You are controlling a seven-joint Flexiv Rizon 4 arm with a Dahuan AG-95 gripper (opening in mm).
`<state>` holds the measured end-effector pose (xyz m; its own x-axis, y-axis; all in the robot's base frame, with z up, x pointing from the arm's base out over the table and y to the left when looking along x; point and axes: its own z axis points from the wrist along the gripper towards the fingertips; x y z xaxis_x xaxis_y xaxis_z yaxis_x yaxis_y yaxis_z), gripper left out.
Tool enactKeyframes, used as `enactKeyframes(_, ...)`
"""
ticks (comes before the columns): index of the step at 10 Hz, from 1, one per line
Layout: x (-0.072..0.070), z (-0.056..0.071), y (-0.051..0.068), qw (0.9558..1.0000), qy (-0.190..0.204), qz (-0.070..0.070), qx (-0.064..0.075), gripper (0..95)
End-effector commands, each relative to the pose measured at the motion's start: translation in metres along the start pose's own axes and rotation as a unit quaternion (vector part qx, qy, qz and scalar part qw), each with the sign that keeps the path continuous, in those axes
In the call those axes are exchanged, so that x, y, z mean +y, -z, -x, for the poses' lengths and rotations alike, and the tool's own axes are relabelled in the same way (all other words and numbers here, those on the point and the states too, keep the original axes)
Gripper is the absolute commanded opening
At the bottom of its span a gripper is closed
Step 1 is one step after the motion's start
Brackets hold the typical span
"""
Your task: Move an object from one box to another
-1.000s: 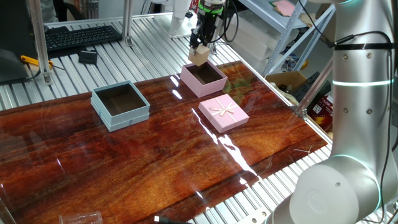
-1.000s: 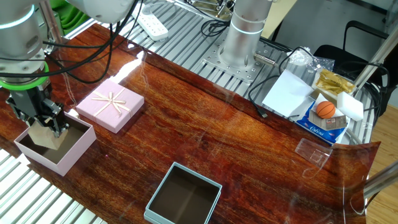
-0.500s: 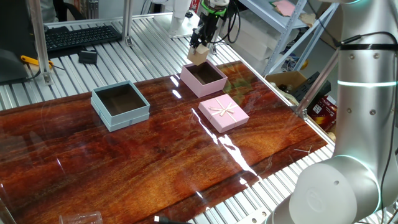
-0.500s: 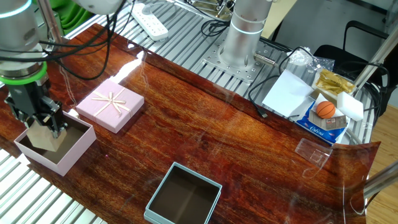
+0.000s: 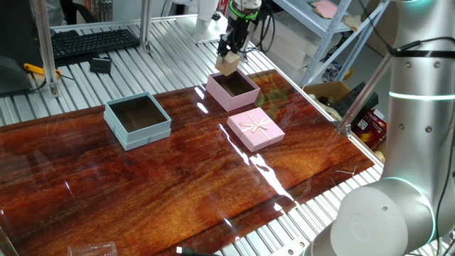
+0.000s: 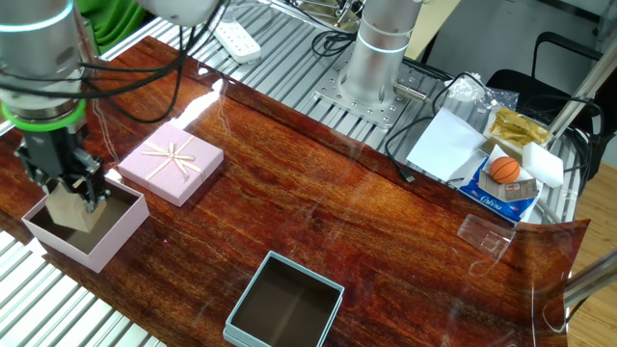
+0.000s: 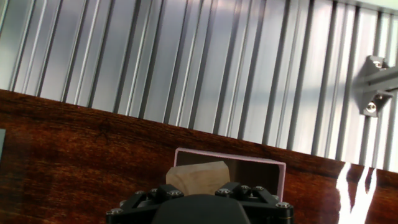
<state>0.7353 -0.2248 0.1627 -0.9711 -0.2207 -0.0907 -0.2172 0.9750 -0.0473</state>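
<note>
- Two fingers of the gripper [image 5: 229,56] are closed on the cube [image 5: 227,65], which hangs tilted between them.
- Cube position: held in the air above the far edge of the pink box [image 5: 233,90], clear of its rim and dark floor. In the other fixed view the cube [image 6: 72,207] sits over the box's [image 6: 89,227] rear wall; the gripper [image 6: 69,189] is directly above it.
- Hand view: the cube [image 7: 198,177] shows just above the black gripper body, with the pink box [image 7: 249,163] behind it.
- Arm: it comes down to the gripper from above, with cables trailing along it.
- Pink lid [image 5: 255,129] with a ribbon bow lies flat on the table [image 5: 178,178], just beside the pink box on the near side, not touching it.
- Blue box [image 5: 137,119] stands open, dark interior up, well apart from the pink box to the left. In the other fixed view it [image 6: 285,304] sits near the table's front edge.
- Keyboard [image 5: 92,39] lies on the ribbed metal surface beyond the table.
</note>
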Motion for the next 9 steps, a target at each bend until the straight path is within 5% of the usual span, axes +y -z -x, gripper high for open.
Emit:
enactKeyframes(1, 0.003, 0.002, 0.000, 1.0000, -0.008, 0.003, -0.005, 0.0)
enactKeyframes(9, 0.024, 0.019, 0.000, 0.9994, -0.029, 0.009, 0.016, 0.0)
